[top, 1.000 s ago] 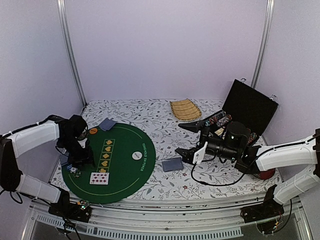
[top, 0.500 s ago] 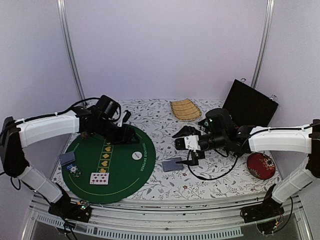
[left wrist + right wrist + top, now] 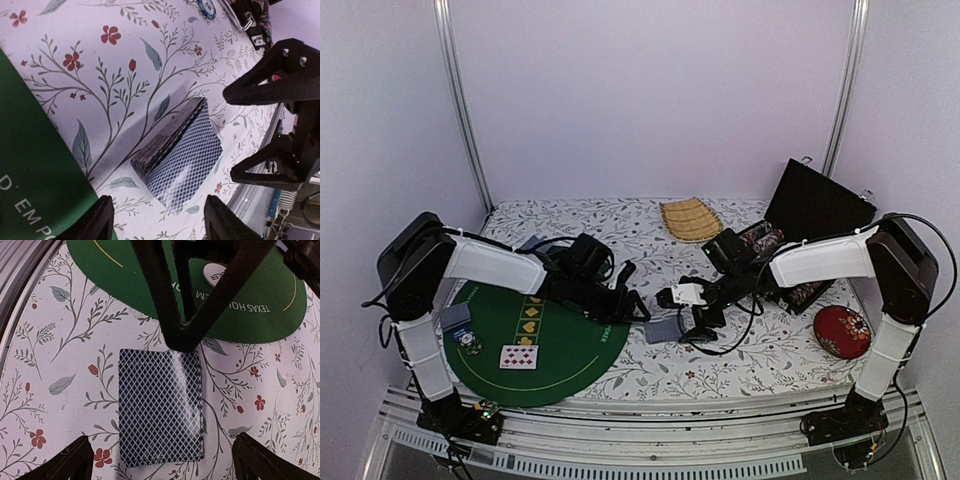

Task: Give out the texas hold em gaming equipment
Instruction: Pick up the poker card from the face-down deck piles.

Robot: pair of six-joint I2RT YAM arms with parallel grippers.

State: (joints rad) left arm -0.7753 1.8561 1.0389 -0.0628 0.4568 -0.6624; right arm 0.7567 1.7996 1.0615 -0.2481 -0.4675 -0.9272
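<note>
The left arm has swung in toward the middle of the table over the last second. The left gripper (image 3: 632,298), which was over the left edge of the green mat (image 3: 550,370), now reaches across it to the right. The right gripper (image 3: 682,314) has come down to meet it. The deck of cards (image 3: 665,330) has stayed where it was.

Nearest the arm bases, face-up cards (image 3: 518,357) with red pips lie on the near part of the mat. A small stack of chips (image 3: 470,343) sits just to their left, and a face-down card (image 3: 455,317) lies beyond that at the mat's left edge.

Farther in, the deck lies face down on the flowered tablecloth (image 3: 720,370), just off the mat's right edge, and the two grippers face each other over it. The left jaws stand apart with nothing in them, and the deck lies ahead of the left fingers (image 3: 102,222). The right jaws are spread wide and empty, with the right fingers (image 3: 70,460) on either side of the deck and set wider than it. Whether they touch the cloth I cannot tell. A white button (image 3: 216,274) sits on the mat near its right edge.

A red cushion (image 3: 842,331) lies to the right, well apart. At the far side stand an open black case (image 3: 820,215) and a tan tray (image 3: 691,218).
</note>
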